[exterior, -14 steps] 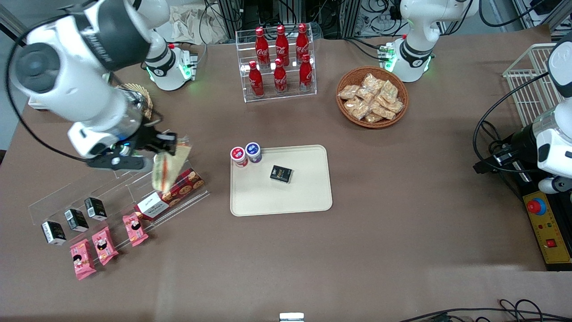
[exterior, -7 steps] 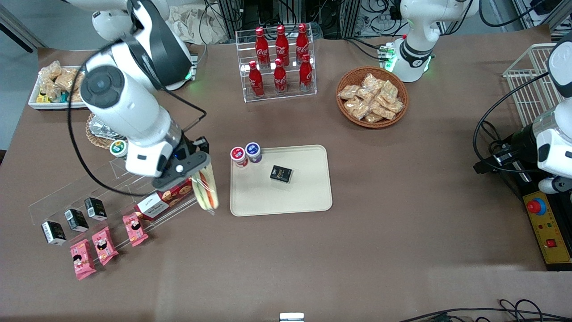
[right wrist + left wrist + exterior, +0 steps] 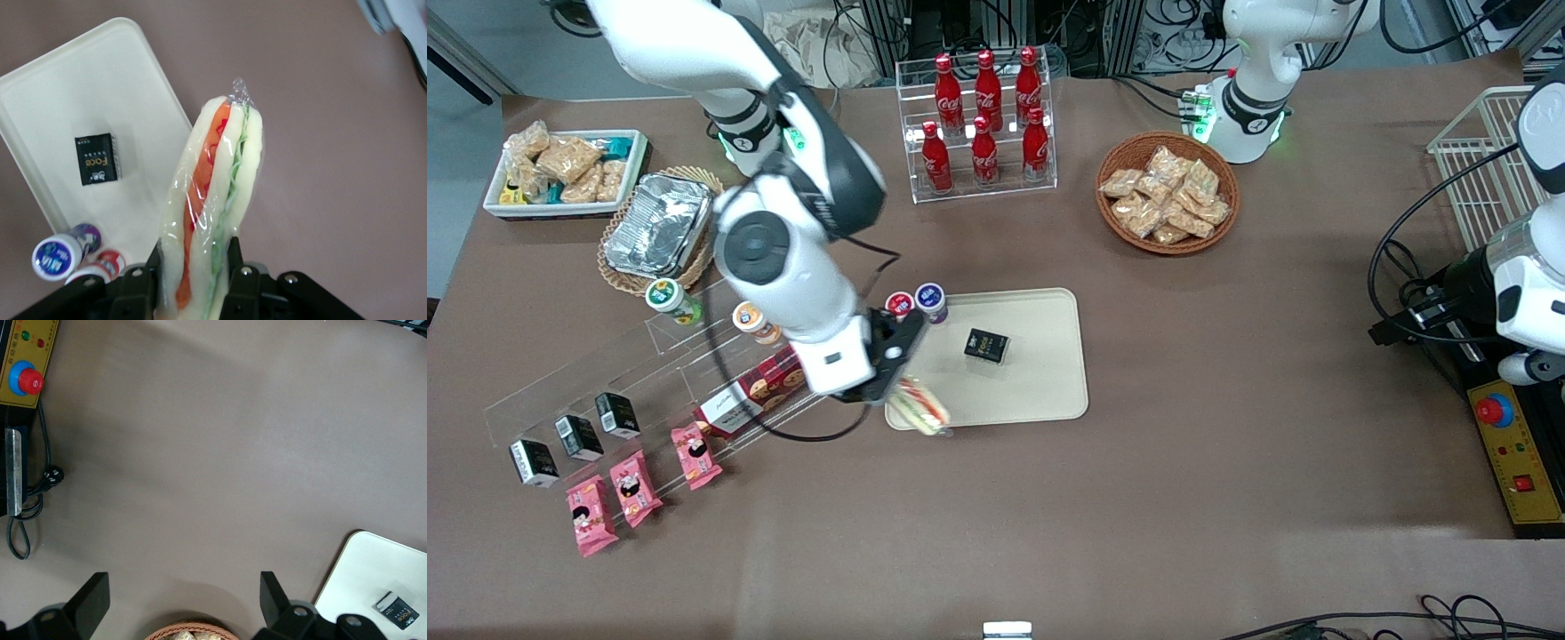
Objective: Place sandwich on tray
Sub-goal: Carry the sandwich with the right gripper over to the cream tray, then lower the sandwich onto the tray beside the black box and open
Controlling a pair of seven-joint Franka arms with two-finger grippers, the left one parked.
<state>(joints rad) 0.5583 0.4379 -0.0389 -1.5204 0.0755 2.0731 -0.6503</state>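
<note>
My gripper (image 3: 896,373) is shut on the sandwich (image 3: 922,407), a plastic-wrapped white bread wedge with orange-red and green filling. It hangs above the near corner of the beige tray (image 3: 1040,391) at the working arm's end. In the right wrist view the sandwich (image 3: 212,200) is pinched between the gripper (image 3: 195,270) fingers, with the tray (image 3: 80,93) below. A black box (image 3: 986,346) lies on the tray, also seen from the wrist (image 3: 97,159).
Two small capped cups (image 3: 916,305) stand at the tray's far corner. A clear acrylic rack (image 3: 667,382) with a cookie box (image 3: 760,391), black boxes and pink packets lies toward the working arm's end. A bottle rack (image 3: 983,120) and a snack basket (image 3: 1168,191) stand farther back.
My gripper has carried the sandwich from above the acrylic rack sideways to the tray's near corner. The arm has swung, uncovering the foil container and the white bin.
</note>
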